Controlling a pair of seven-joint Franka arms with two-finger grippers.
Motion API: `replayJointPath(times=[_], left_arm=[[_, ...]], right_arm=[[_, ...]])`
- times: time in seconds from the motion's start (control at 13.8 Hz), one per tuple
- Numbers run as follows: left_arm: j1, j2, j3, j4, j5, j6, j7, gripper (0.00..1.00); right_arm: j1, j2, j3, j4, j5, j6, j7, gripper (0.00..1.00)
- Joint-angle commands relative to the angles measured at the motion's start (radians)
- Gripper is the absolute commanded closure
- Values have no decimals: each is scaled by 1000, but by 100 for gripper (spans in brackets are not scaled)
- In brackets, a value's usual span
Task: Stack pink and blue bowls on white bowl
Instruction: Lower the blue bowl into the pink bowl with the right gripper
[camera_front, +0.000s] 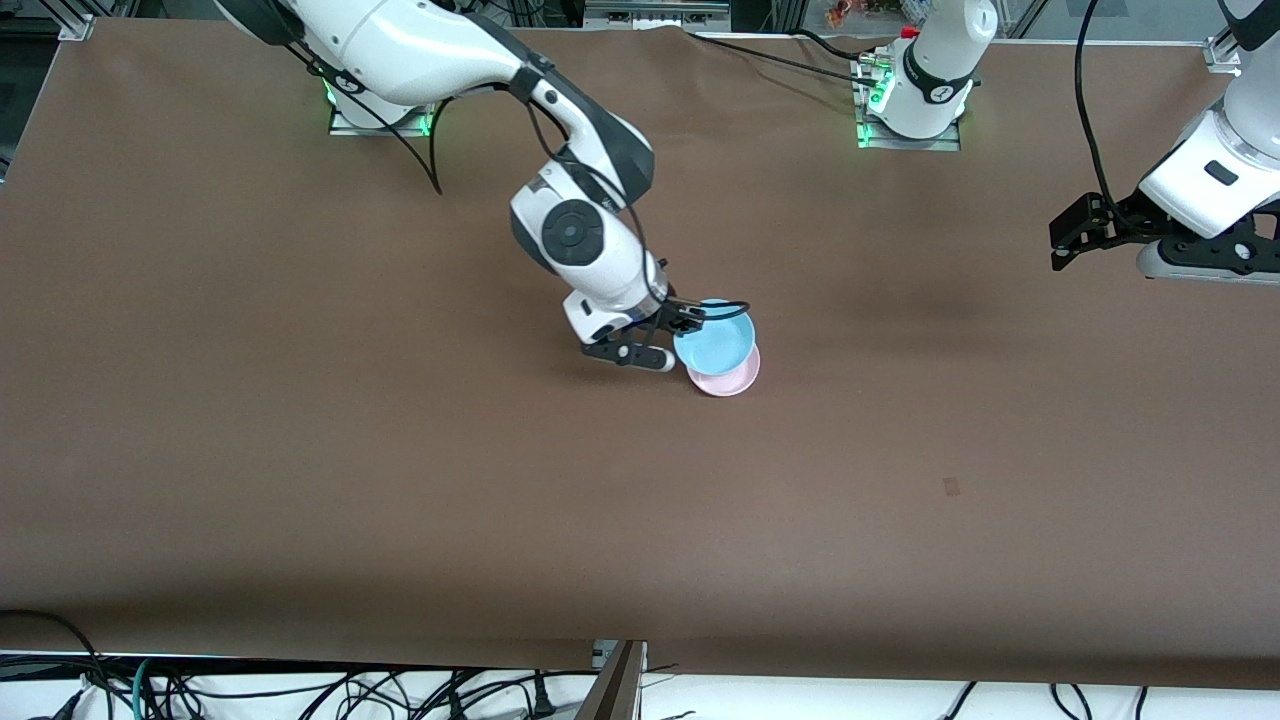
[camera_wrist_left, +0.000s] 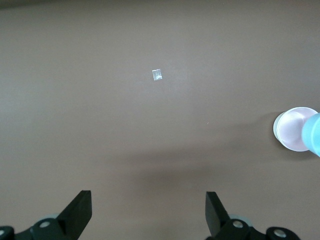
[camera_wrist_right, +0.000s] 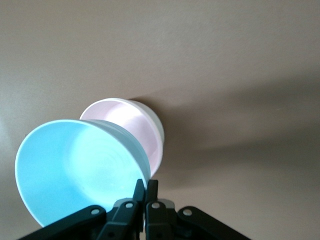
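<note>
You'll see a brown table (camera_front: 300, 450) with a small pale square mark (camera_wrist_left: 157, 75) stuck flat on it, on the bare stretch out ahead of the left gripper (camera_wrist_left: 148, 210). Tangled dark cables (camera_front: 300, 690) hang along the table's camera-side edge, well apart from that gripper.

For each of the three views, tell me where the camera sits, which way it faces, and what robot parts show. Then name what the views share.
Front: high across the table, facing both arms; right gripper holds the blue bowl over the pink bowl.
Left wrist: looks down at the table past open left gripper.
Right wrist: looks along shut fingers pinching the blue bowl's rim.
Shared: all three show the blue and pink bowls.
</note>
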Motion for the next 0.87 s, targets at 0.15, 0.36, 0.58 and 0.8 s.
replayJointPath(times=[0.15, 0.36, 0.58, 0.8], left_arm=[[-4, -8, 2, -6, -3, 13, 7, 0], [-4, -9, -3, -5, -3, 8, 9, 0], [-4, -8, -4, -5, -3, 8, 7, 0], [-4, -9, -3, -6, -2, 7, 7, 0]], right_arm=[[94, 69, -69, 67, -62, 20, 59, 100], [124, 83, -102, 67, -62, 28, 61, 100], [124, 86, -102, 67, -60, 39, 59, 100], [116, 85, -102, 96, -51, 32, 55, 100]])
